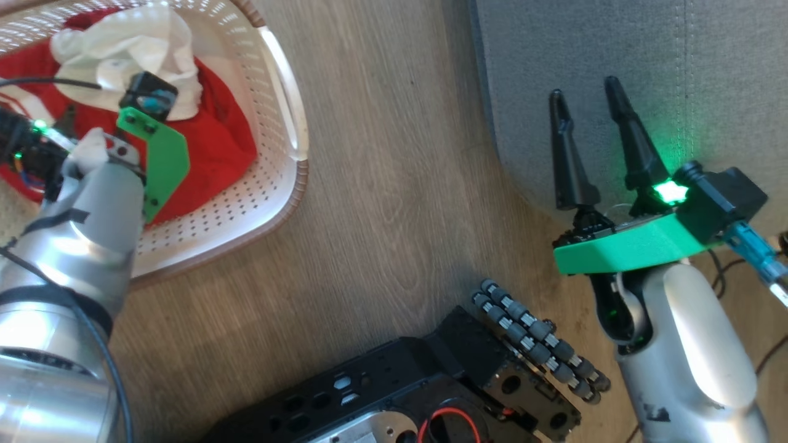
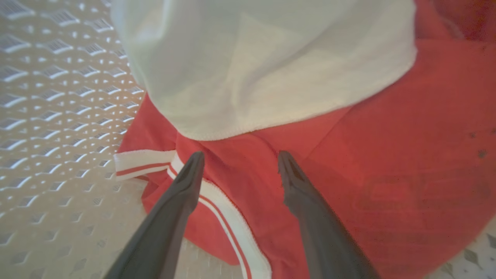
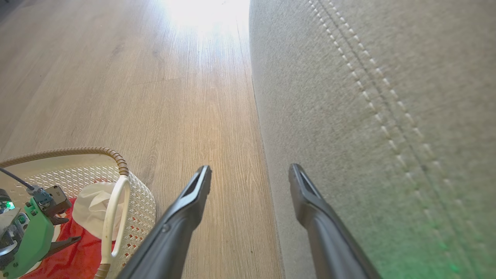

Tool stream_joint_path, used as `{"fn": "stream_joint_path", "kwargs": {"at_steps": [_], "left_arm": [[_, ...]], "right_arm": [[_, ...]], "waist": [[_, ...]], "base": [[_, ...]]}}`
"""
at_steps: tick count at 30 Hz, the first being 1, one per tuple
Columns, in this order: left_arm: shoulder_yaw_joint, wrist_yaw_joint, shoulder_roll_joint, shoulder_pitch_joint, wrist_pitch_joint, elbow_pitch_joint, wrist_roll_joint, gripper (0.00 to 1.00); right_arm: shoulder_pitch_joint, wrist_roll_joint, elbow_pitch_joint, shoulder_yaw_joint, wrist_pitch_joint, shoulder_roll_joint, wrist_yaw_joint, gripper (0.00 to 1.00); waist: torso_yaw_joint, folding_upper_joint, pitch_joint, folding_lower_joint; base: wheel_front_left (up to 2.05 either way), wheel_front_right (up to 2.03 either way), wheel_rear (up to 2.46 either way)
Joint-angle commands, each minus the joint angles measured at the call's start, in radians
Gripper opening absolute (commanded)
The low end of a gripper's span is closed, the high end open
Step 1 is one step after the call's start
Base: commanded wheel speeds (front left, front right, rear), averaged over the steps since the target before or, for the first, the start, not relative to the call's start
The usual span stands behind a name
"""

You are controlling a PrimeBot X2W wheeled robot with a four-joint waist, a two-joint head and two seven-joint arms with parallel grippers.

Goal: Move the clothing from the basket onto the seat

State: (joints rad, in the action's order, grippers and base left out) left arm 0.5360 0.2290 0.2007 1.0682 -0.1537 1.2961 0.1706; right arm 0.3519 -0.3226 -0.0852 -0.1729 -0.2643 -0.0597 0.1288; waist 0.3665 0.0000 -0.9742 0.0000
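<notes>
Nothing shows on the seat (image 1: 615, 49) yet — the clothing (image 1: 215, 141), red pieces under a white cloth (image 2: 252, 58), sits in the basket (image 1: 294, 184) at ten o'clock in the head view; the left gripper (image 2: 238, 157) hangs over it, jaws spread, pinching nothing; the right gripper (image 1: 585, 89), jaws apart and empty, hovers by the seat's edge at three o'clock.

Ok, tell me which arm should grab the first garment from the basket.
Left. The left gripper is open inside the basket, fingers just over the clothing. The right gripper hangs open at the seat edge.
</notes>
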Motion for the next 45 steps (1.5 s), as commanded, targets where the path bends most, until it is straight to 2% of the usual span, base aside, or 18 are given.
{"fn": "stream_joint_path", "kwargs": {"at_steps": [1, 4, 8, 15, 19, 25, 29, 40, 42, 44, 45], "left_arm": [[-0.011, 0.010, 0.034, -0.002, -0.023, -0.008, 0.003, 1.00], [-0.033, 0.038, 0.051, 0.006, -0.042, -0.007, -0.022, 1.00], [-0.038, 0.053, 0.074, 0.007, -0.072, -0.006, -0.033, 1.00], [0.015, 0.035, 0.098, 0.035, -0.136, -0.006, 0.003, 1.00], [-0.017, 0.032, 0.089, 0.043, -0.121, -0.006, -0.042, 1.00], [0.014, 0.006, 0.092, 0.059, -0.123, -0.006, -0.031, 1.00], [0.037, -0.026, 0.091, 0.063, -0.150, -0.006, -0.024, 1.00], [0.069, -0.171, 0.048, 0.066, -0.216, -0.005, -0.049, 1.00], [0.069, -0.196, 0.040, 0.065, -0.221, -0.005, -0.059, 0.61], [0.072, -0.216, 0.036, 0.065, -0.231, -0.005, -0.066, 0.10], [0.074, -0.225, 0.034, 0.065, -0.235, -0.005, -0.069, 0.00]], "right_arm": [[-0.038, -0.024, -0.002, -0.054, 0.003, 0.009, 0.002, 1.00], [-0.034, -0.042, -0.001, -0.074, 0.003, 0.009, 0.002, 1.00], [-0.029, -0.058, 0.000, -0.087, 0.003, 0.009, 0.002, 1.00], [-0.024, -0.069, 0.008, -0.081, 0.003, 0.009, 0.002, 1.00], [-0.029, -0.072, 0.015, -0.078, 0.003, 0.009, 0.002, 1.00], [-0.048, -0.067, 0.023, -0.069, 0.003, 0.009, 0.002, 1.00], [-0.054, -0.060, 0.028, -0.064, 0.003, 0.009, 0.002, 1.00], [-0.057, -0.049, 0.041, -0.053, 0.003, 0.009, 0.002, 1.00], [-0.056, -0.048, 0.043, -0.054, 0.003, 0.009, 0.002, 1.00], [-0.055, -0.047, 0.044, -0.054, 0.003, 0.009, 0.002, 1.00], [-0.054, -0.046, 0.045, -0.054, 0.003, 0.009, 0.002, 1.00]], "waist": [[0.018, 0.0000, -0.019, 0.0000], [0.027, 0.0000, -0.024, 0.0000], [0.036, 0.0000, -0.024, 0.0000], [0.035, 0.0000, -0.040, 0.0000], [0.031, 0.0000, -0.051, 0.0000], [0.017, 0.0000, -0.071, 0.0000], [0.011, 0.0000, -0.080, 0.0000], [-0.006, 0.0000, -0.097, 0.0000], [-0.009, 0.0000, -0.098, 0.0000], [-0.010, 0.0000, -0.100, 0.0000], [-0.011, 0.0000, -0.100, 0.0000]], "base": [[0.00, 0.00, 0.00], [0.00, 0.00, 0.00], [0.00, 0.00, 0.00], [0.00, 0.00, 0.00], [0.00, 0.00, 0.00], [0.00, 0.00, 0.00], [0.00, 0.00, 0.00], [0.00, 0.00, 0.00], [0.00, 0.00, 0.00], [0.00, 0.00, 0.00], [0.00, 0.00, 0.00]]}}
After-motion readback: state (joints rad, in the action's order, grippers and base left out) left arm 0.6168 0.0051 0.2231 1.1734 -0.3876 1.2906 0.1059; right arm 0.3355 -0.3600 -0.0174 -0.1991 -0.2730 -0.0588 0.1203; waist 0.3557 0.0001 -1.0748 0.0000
